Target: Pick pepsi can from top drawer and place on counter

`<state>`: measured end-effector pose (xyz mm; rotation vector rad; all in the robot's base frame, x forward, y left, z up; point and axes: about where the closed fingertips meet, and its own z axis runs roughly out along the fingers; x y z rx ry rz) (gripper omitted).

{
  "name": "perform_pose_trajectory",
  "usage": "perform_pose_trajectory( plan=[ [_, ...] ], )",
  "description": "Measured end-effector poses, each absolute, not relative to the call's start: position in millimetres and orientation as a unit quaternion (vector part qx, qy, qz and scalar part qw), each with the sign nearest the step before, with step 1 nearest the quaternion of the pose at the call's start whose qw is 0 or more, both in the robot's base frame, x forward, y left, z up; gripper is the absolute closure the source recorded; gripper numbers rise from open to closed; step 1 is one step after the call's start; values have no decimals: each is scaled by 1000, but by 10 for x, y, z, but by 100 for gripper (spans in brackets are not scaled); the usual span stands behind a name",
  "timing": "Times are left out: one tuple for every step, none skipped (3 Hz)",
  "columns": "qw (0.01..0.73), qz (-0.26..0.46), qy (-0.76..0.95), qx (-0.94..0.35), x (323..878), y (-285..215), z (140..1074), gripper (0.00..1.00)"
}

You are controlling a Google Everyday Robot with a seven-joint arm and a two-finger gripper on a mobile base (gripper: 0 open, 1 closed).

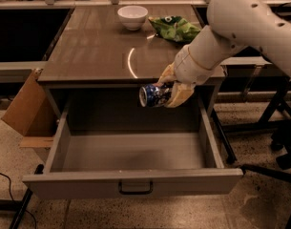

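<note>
The top drawer (57, 140) stands pulled out toward six o'clock, giving reach from above. Over its back, just below the edge of the bench (92, 46) at twelve o'clock, the pepsi can (153, 95) hangs sideways, the tool (167, 90) pinched around its body, probably ready for lifting up onto the top.

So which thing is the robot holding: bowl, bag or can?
The blue pepsi can, sideways in the hand above the open top drawer. The white bowl and green bag sit on the counter.
</note>
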<state>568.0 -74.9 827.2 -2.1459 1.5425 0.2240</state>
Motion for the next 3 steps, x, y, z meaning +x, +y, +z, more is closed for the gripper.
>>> perform_pose_trajectory(
  plan=[
    [257, 33, 575, -776, 5972, -1053, 8927, 100],
    [257, 33, 575, -776, 5972, -1053, 8927, 100],
    [254, 28, 583, -771, 6191, -894, 9062, 100]
  ],
)
